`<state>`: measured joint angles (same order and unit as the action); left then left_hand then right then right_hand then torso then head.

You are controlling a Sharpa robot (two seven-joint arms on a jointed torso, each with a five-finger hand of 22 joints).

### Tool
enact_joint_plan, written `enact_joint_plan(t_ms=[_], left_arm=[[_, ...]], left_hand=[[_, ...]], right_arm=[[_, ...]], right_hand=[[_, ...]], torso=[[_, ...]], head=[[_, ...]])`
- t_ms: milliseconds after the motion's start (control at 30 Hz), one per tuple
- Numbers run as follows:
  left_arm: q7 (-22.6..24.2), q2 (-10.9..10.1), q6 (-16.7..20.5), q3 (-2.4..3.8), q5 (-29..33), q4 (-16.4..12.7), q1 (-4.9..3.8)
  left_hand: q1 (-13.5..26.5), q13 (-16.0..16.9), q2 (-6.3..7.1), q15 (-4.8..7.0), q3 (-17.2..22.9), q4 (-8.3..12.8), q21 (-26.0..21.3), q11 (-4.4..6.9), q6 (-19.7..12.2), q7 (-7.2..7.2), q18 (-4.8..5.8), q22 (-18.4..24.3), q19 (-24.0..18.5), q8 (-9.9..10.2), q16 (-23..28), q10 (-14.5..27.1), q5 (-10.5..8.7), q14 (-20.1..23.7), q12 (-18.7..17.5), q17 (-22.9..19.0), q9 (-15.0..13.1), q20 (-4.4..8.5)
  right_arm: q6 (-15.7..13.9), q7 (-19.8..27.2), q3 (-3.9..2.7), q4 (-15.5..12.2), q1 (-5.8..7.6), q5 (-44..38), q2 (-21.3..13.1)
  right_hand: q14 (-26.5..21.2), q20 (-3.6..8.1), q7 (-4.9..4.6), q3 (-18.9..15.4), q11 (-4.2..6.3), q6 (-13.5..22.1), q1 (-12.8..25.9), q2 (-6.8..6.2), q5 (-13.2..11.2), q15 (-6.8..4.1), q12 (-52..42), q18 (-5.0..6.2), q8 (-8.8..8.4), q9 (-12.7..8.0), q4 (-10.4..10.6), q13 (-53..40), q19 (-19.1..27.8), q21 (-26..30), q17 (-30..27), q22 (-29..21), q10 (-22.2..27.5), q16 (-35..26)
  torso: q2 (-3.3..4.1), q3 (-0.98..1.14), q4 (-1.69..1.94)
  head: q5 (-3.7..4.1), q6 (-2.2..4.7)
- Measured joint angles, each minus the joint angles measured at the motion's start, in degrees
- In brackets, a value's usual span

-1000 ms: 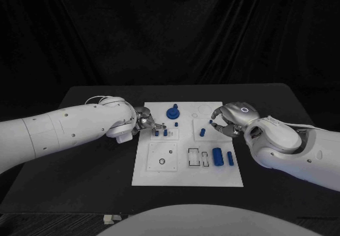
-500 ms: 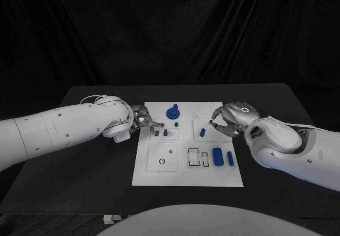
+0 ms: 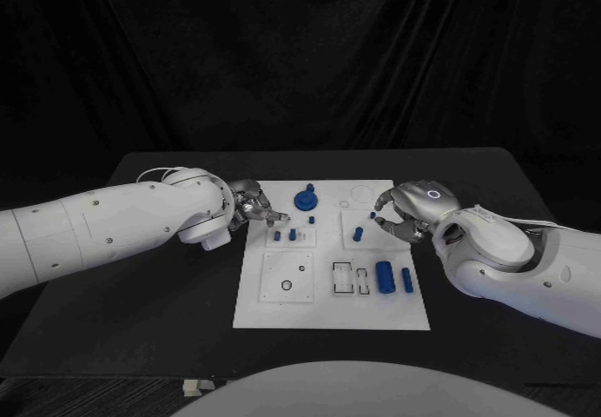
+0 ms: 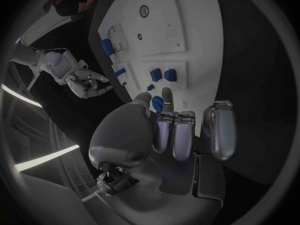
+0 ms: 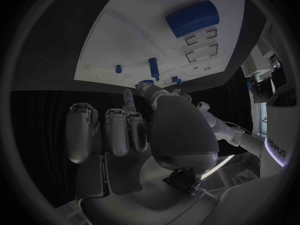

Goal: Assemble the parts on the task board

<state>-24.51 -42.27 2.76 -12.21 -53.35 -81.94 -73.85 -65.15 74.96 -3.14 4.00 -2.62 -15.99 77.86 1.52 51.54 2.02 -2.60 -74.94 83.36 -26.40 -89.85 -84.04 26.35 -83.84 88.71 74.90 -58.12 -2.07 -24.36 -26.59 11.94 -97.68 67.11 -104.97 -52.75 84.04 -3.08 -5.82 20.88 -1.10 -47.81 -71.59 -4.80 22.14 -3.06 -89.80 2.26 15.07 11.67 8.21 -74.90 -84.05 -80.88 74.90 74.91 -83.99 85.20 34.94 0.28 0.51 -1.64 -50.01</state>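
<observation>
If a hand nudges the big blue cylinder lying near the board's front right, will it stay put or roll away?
The big blue cylinder lies on its side on the flat white task board, so it would probably roll if pushed across its axis. It looks rigid and smooth, so it may slip in a light pinch. The slimmer blue piece beside it might stop it.

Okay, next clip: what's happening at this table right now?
A two-armed robot is working over the white task board on the black table. Both hands are at the board's far end: the left hand by the small blue pegs, the right hand at the opposite edge, holding nothing. A blue knob-shaped piece stands between them. Two blue cylinders lie nearer the robot, beside empty rectangular slots.
</observation>
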Motion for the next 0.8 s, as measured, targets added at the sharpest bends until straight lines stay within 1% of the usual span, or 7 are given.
enact_joint_plan(t_ms=[67,133,233,400,500,567,800], left_arm=[[0.02,-0.22,-0.03,0.0,-0.37,-0.47,-0.01],[0.02,-0.29,-0.16,0.0,-0.66,-0.72,-0.01],[-0.19,-0.34,-0.78,-0.01,-1.29,-1.16,-0.01],[-1.06,-0.37,-2.15,-0.01,-2.67,-1.36,-0.01],[-1.81,-0.37,-3.02,-0.02,-4.12,-1.32,-0.01],[-2.31,-0.3,-3.65,-0.02,-5.09,-1.19,-0.01],[-3.62,0.23,-5.45,-0.02,-7.28,-0.71,-0.01]], left_hand=[[-0.74,0.0,0.21,0.16,0.3,0.1,0.0,0.0,-0.07,-0.07,0.0,0.0,0.0,-0.01,0.0,0.0,2.07,-0.16,0.0,0.0,0.01,0.0],[-1.43,0.0,0.2,0.21,0.63,-0.06,0.0,0.0,-0.07,-0.07,0.0,0.0,0.0,-0.01,0.0,0.0,3.42,-0.22,0.0,0.0,0.17,0.0],[-1.57,0.0,0.32,0.21,0.79,-0.08,0.0,0.0,-0.07,-0.07,0.0,0.01,0.0,-0.01,0.0,0.0,4.28,-0.21,0.0,0.0,0.52,0.0],[-1.81,0.0,0.56,0.21,0.92,-0.2,0.0,0.0,0.16,-0.26,0.0,0.01,0.0,-0.11,0.0,0.0,4.16,-0.21,0.0,0.0,0.65,0.0],[-1.8,0.0,0.57,0.21,0.92,-0.21,0.24,0.34,1.54,-0.42,0.0,0.01,0.13,-1.24,0.0,0.08,2.19,-0.21,0.21,0.0,0.15,0.13],[-1.62,0.0,0.75,0.42,0.92,-0.2,0.37,0.42,1.81,-0.69,0.0,0.01,0.21,-1.43,0.0,0.0,1.45,-0.01,0.42,0.0,-0.11,0.21],[-1.38,0.0,0.6,0.63,1.0,-0.29,0.37,0.42,1.81,-0.69,0.0,0.01,0.2,-1.1,0.0,0.0,1.21,-0.22,0.42,0.0,0.04,0.21]], right_arm=[[0.0,0.0,0.0,0.0,0.0,0.01,-0.01],[0.0,0.0,0.0,0.0,0.0,0.01,-0.01],[0.01,0.0,0.0,-0.01,-0.01,0.01,-0.01],[0.01,0.0,0.0,-0.01,-0.01,0.01,0.0],[0.01,0.0,0.0,-0.01,-0.01,0.02,-0.01],[0.01,0.0,0.0,-0.01,-0.01,0.04,-0.05],[-0.02,0.0,0.0,-0.11,-0.01,0.14,-0.2]], right_hand=[[0.0,0.0,0.0,0.0,0.0,0.0,0.06,0.06,0.0,0.0,0.0,0.0,0.0,0.0,0.0,0.0,0.0,0.0,0.0,0.0,0.0,0.0],[0.0,0.0,0.0,0.0,0.0,0.0,0.06,0.06,0.0,0.0,0.0,0.0,0.0,0.0,0.0,0.0,0.0,0.0,0.0,0.0,0.0,0.0],[0.0,0.0,0.0,0.0,0.0,0.0,0.06,0.06,0.0,0.0,0.0,0.0,0.0,0.0,0.0,0.0,0.0,0.0,0.0,0.0,0.0,0.0],[0.0,0.0,0.0,0.0,0.0,0.0,0.06,0.06,0.0,0.0,0.0,0.0,0.0,0.01,0.0,0.0,0.0,0.0,0.0,0.0,0.0,0.0],[0.0,0.0,0.0,0.0,0.0,0.0,0.06,0.06,0.0,0.0,0.0,0.0,0.0,0.01,0.0,0.0,0.0,0.0,0.0,0.0,0.0,0.0],[0.0,0.0,0.0,0.0,0.0,0.0,0.06,0.06,0.0,0.0,0.0,0.0,0.0,0.01,0.0,0.0,0.0,0.0,0.0,-0.01,0.0,0.0],[0.0,0.0,0.0,0.0,0.0,0.0,0.06,0.06,0.0,0.0,0.0,0.0,0.0,0.01,0.0,-0.05,0.0,0.0,0.0,-0.01,0.0,0.0]], torso=[[0.01,0.0,0.0],[0.01,0.0,0.0],[0.02,0.0,-0.01],[0.05,0.0,-0.01],[0.05,0.0,-0.01],[0.05,0.0,-0.01],[0.05,0.0,0.0]], head=[[0.0,0.0],[-0.03,0.0],[-0.12,0.0],[-0.24,0.0],[-0.26,0.0],[-0.31,0.0],[-0.33,0.0]])
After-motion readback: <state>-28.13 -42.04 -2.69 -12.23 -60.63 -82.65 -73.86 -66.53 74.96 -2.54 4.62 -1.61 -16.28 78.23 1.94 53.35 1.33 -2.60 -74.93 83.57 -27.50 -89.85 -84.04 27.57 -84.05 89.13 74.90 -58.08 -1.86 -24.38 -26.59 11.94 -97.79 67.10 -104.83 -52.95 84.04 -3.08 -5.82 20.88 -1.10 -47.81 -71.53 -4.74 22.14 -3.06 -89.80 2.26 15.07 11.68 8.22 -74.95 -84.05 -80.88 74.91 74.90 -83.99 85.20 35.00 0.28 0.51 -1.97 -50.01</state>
